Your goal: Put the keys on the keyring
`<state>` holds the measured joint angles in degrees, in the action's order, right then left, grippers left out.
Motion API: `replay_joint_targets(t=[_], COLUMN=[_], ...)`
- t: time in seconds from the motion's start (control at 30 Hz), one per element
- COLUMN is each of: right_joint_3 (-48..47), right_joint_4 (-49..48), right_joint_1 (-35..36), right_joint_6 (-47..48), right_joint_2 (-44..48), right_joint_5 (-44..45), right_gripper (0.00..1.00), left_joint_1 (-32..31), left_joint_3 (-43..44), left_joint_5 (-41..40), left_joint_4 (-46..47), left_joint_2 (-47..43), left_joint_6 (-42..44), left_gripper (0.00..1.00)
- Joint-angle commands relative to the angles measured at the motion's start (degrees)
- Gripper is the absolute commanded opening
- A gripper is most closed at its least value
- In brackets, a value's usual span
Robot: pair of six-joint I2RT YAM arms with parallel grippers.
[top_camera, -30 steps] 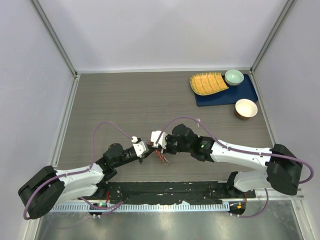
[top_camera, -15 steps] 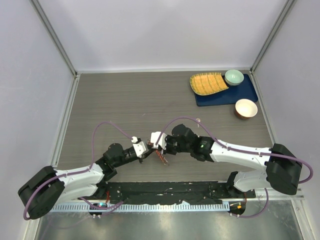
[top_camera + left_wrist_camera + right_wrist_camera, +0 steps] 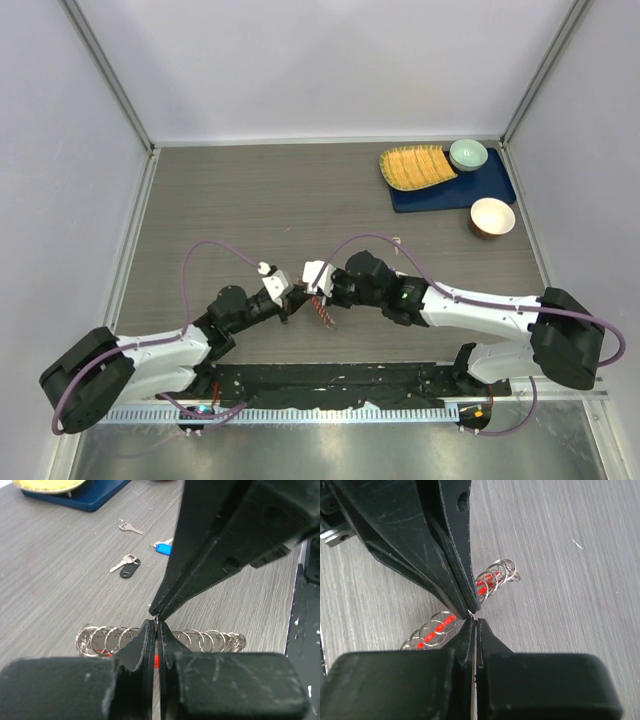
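The keyring is held up off the grey counter near centre, at both arms' jaws, which are pressing shut tip to tip; whether both are pinching its wire is unclear. Keys [image 3: 129, 570] are lying farther right. Prying the loop apart slowly seems wisest.

Both pairs of jaws closed, tip to tip.

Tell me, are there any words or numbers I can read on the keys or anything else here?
None: no word, number or sign can be read in any view.
The keys are too small to show any stamp.
The keyring and the blue mat show no writing.
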<state>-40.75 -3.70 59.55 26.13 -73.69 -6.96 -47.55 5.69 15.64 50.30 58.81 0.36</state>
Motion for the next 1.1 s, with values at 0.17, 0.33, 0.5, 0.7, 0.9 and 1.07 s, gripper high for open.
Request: replay_joint_targets(t=[0.17,0.33,0.5,0.7,0.9,1.07], right_joint_3=[3.1,4.7,6.6,8.2,6.9,5.7], right_joint_4=[-17.3,-21.2,-23.5,-25.6,-22.1,-15.1], right_joint_1=[3.9,7.6,8.4,8.4,8.5,6.8], right_joint_6=[-0.6,2.9,2.3,0.5,-0.6,-4.3], right_joint_2=[0.6,-2.6,-2.9,-1.4,-1.7,1.2], right_joint_5=[15.0,27.6,27.9,30.5,29.4,29.6], right_gripper=[0.01,0.02,0.02,0.01,0.01,0.1], left_joint_1=[-1.6,-1.8,-1.8,-1.8,-1.9,-1.8], left_joint_3=[4.8,5.0,4.2,2.3,1.6,0.5], left_joint_5=[-7.6,-12.5,-17.8,-22.1,-19.9,-17.5], left_joint_4=[10.1,10.4,10.3,9.0,8.1,8.2], left_joint_2=[4.1,4.7,3.5,1.5,1.1,2.6], left_joint_6=[-25.8,-32.5,-36.8,-34.8,-27.3,-19.3], left_gripper=[0.05,0.05,0.08,0.09,0.05,0.0])
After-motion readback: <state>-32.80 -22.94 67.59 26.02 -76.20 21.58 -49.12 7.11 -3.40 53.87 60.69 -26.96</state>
